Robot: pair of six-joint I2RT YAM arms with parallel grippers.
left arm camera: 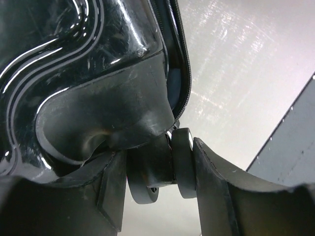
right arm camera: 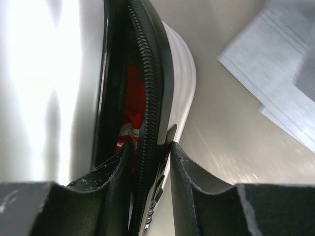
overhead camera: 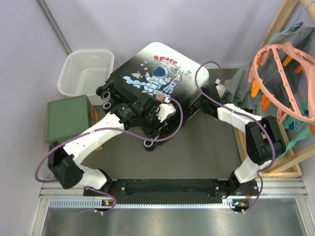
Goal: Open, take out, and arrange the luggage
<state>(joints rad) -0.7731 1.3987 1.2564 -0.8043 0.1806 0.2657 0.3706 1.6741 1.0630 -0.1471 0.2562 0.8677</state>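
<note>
Top external view puts the luggage at upper centre with both claw tips hidden against it, whereas only the left wrist shows the left claw half-closed around a black wheel, and only the right wrist shows the right claw pinching the zipper rim beside something red inside.

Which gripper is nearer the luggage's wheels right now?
Left. The left gripper straddles a wheel of the luggage; the right gripper pinches its zipper rim at the right edge.
</note>
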